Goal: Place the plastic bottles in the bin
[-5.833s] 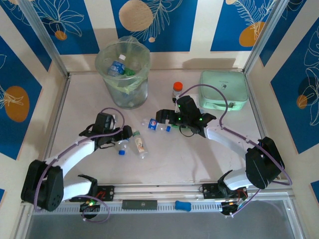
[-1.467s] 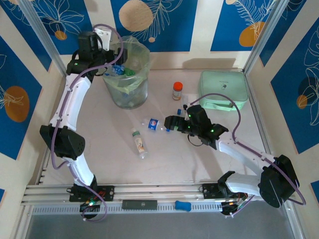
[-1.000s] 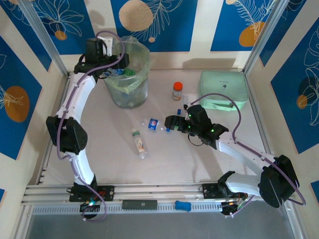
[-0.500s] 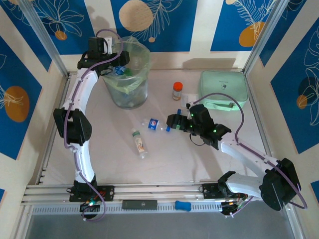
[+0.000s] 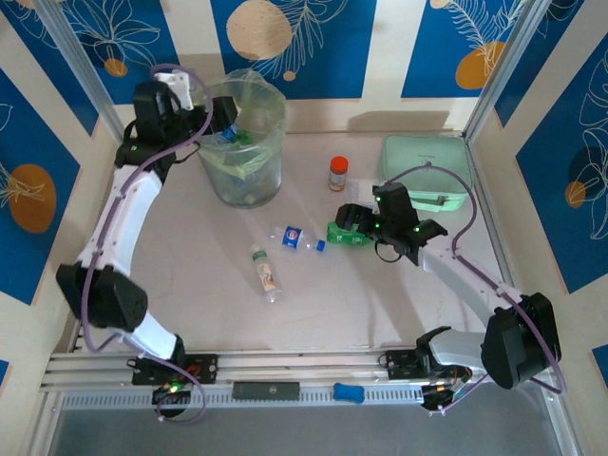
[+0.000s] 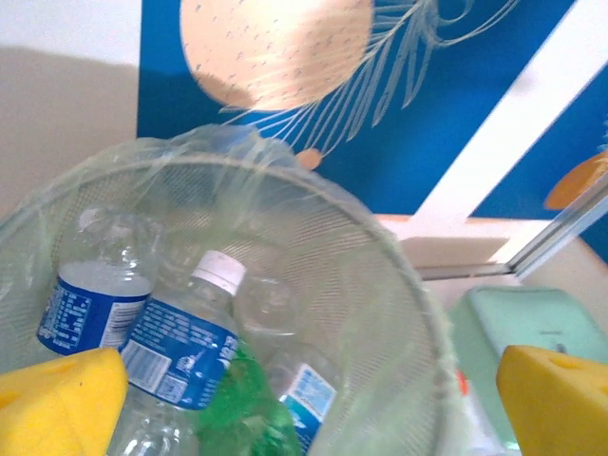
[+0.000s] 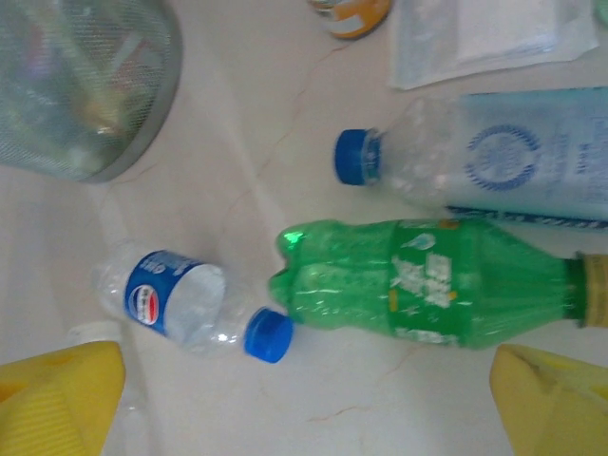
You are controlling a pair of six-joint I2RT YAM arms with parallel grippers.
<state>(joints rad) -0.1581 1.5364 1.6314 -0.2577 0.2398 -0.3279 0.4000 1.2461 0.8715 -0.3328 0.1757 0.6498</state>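
The pale-green bin (image 5: pixel 245 157) with its clear liner stands at the back left. My left gripper (image 5: pixel 215 116) hangs at its left rim, open, and over its mouth (image 6: pixel 309 380) nothing sits between the yellow pads (image 6: pixel 59 404). Inside lie several blue-labelled bottles (image 6: pixel 176 342) and a green one (image 6: pixel 237 408). My right gripper (image 5: pixel 353 220) is open above the table (image 7: pixel 304 372). Ahead of its fingertips lies a green bottle (image 7: pixel 427 283) (image 5: pixel 348 235), untouched. A blue-capped bottle (image 7: pixel 182 300) (image 5: pixel 297 237) lies beside it, another clear bottle (image 7: pixel 475 161) behind, and a third bottle (image 5: pixel 267 274) further left.
An orange-capped jar (image 5: pixel 337 173) stands behind the right gripper. The mint-green case (image 5: pixel 425 173) sits at the back right, close to the right forearm. Blue patterned walls and metal posts (image 5: pixel 81 71) close in the table on three sides.
My left arm has carried a bottle from the table up to the bin, and its elbow has moved back. The right gripper has drawn back to the right, uncovering the green bottle.
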